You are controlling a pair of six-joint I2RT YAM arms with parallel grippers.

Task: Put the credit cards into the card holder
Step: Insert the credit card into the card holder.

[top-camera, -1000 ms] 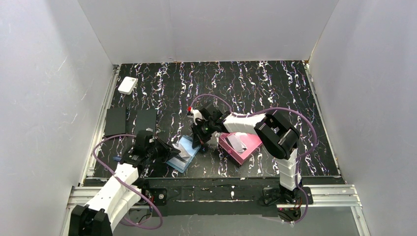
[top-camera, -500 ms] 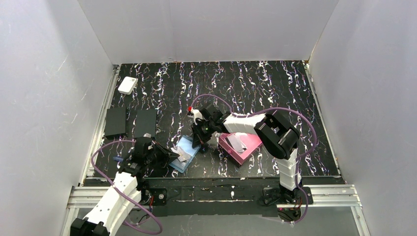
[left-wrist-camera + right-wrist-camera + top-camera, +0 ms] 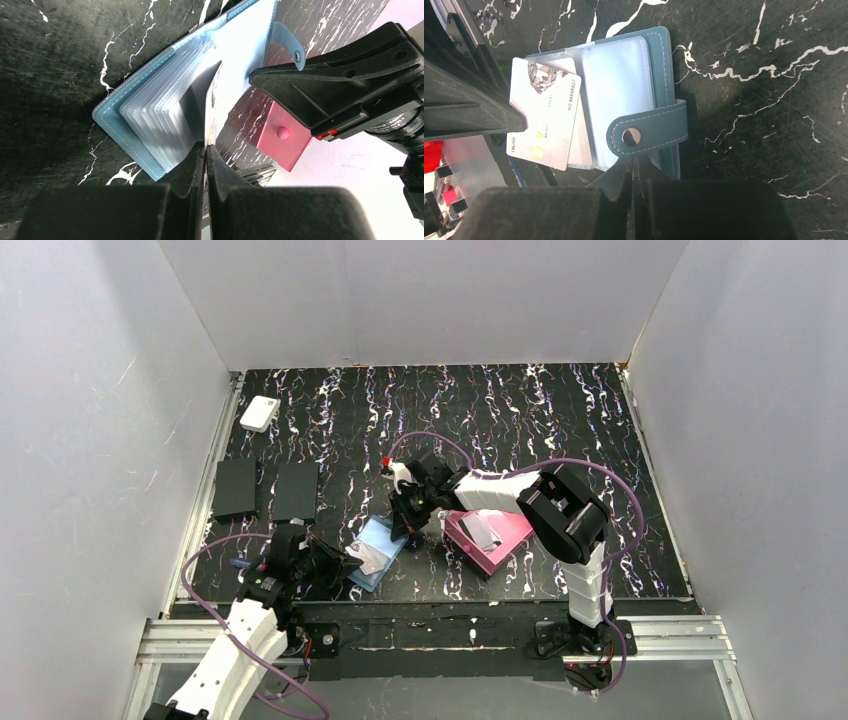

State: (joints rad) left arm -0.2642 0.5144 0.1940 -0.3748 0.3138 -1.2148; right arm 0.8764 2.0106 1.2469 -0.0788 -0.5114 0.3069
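The teal-blue card holder (image 3: 378,545) lies open on the black mat, its clear pockets (image 3: 160,107) fanned out and its snap tab (image 3: 649,131) folded across. My right gripper (image 3: 406,530) (image 3: 634,162) is shut on the holder's edge just below the tab. My left gripper (image 3: 348,562) (image 3: 206,146) is shut on a grey-white credit card (image 3: 544,120) (image 3: 200,115), whose far end rests slanted over the holder's pockets. A second card (image 3: 483,531) lies in the pink tray (image 3: 505,540).
Two matte black slabs (image 3: 235,488) (image 3: 297,490) lie at the left of the mat, with a small white box (image 3: 260,413) behind them. The pink tray (image 3: 285,135) sits just right of the holder, close to the right arm. White walls enclose the mat.
My left arm has drawn back toward the near edge, and its gripper with the card has slid slightly nearer. The right arm and the holder have not moved.
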